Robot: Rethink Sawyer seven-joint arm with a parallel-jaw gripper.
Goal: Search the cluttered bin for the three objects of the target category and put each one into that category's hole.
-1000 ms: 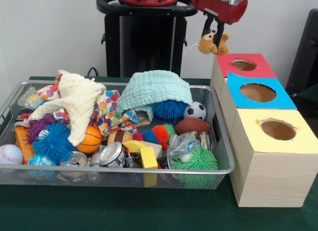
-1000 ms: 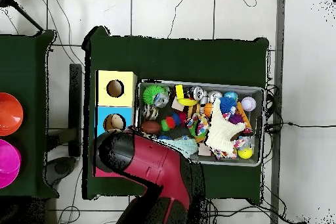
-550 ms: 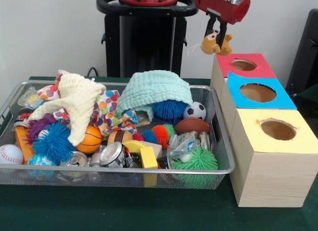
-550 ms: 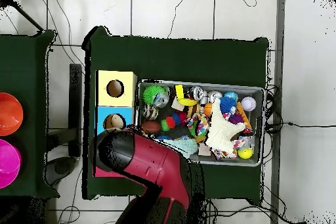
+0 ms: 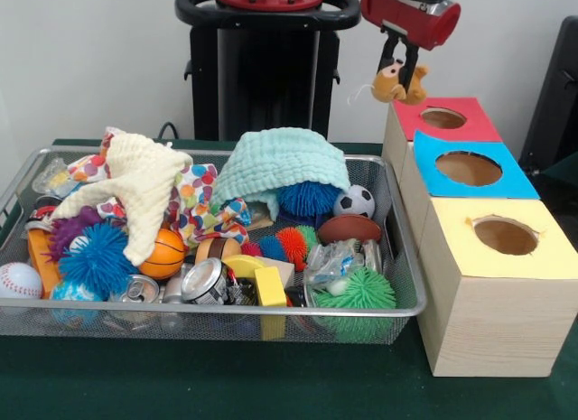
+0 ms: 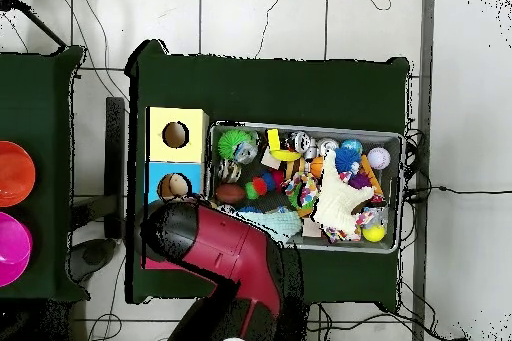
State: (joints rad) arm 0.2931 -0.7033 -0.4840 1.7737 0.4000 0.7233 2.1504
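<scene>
A small brown stuffed monkey dangles pinched in the red and black tool, high above the green bench at the far right. The round hole in the red-topped wooden box lies just right of and below the toy (a short carry, then a release). The wire mesh bin sits crowded at left.

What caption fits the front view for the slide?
Sawyer gripper carries a small plush monkey above the red-topped box, beside the cluttered wire bin.
</scene>
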